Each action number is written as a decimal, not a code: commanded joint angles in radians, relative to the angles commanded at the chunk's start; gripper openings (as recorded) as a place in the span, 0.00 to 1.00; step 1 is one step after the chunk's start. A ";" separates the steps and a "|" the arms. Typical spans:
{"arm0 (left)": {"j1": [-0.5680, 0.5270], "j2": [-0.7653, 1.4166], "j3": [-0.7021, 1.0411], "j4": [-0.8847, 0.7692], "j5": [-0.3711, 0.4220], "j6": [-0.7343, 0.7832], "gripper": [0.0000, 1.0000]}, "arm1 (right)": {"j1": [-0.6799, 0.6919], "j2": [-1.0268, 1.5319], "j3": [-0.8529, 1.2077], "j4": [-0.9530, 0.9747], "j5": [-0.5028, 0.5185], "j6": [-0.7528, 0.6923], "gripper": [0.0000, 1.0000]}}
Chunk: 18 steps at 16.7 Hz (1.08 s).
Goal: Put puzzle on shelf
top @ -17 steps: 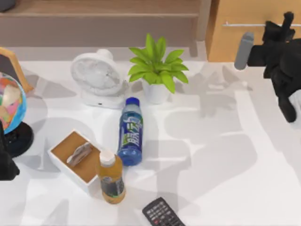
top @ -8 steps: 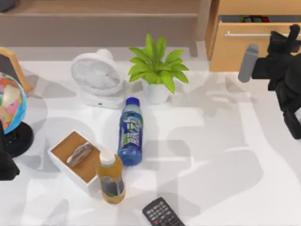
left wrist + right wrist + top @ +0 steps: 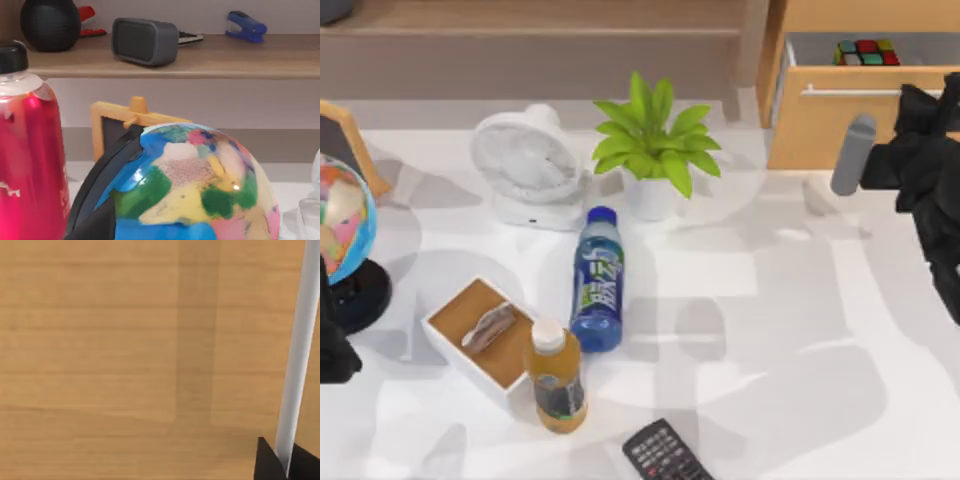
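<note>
The puzzle (image 3: 865,52), a small cube with red, green and yellow stickers, lies in the open drawer (image 3: 840,125) of the orange-wood cabinet at the back right. My right gripper (image 3: 942,92) is at the right end of the drawer's metal bar handle (image 3: 850,91), shut on it. The right wrist view has the bar (image 3: 297,355) running down to a black fingertip (image 3: 270,462) against the drawer front. The shelf (image 3: 540,22), a long light-brown board, spans the back left. My left arm (image 3: 334,350) is parked at the table's left edge.
On the table stand a white fan (image 3: 525,165), a potted plant (image 3: 652,145), a lying blue bottle (image 3: 596,280), an orange juice bottle (image 3: 556,378), a white tissue box (image 3: 480,340), a remote (image 3: 665,455) and a globe (image 3: 342,225). The shelf (image 3: 200,55) carries a speaker and stapler.
My right gripper has moved toward the table's front with the handle, sliding the drawer out. The puzzle inside has come into view.
</note>
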 joint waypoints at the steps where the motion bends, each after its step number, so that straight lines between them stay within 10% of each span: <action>1: 0.000 0.000 0.000 0.000 0.000 0.000 1.00 | 0.001 -0.001 -0.003 0.003 0.001 0.000 0.00; 18: 0.000 0.000 0.000 0.000 0.000 0.000 1.00 | 0.069 -0.123 -0.372 0.239 0.083 0.004 0.00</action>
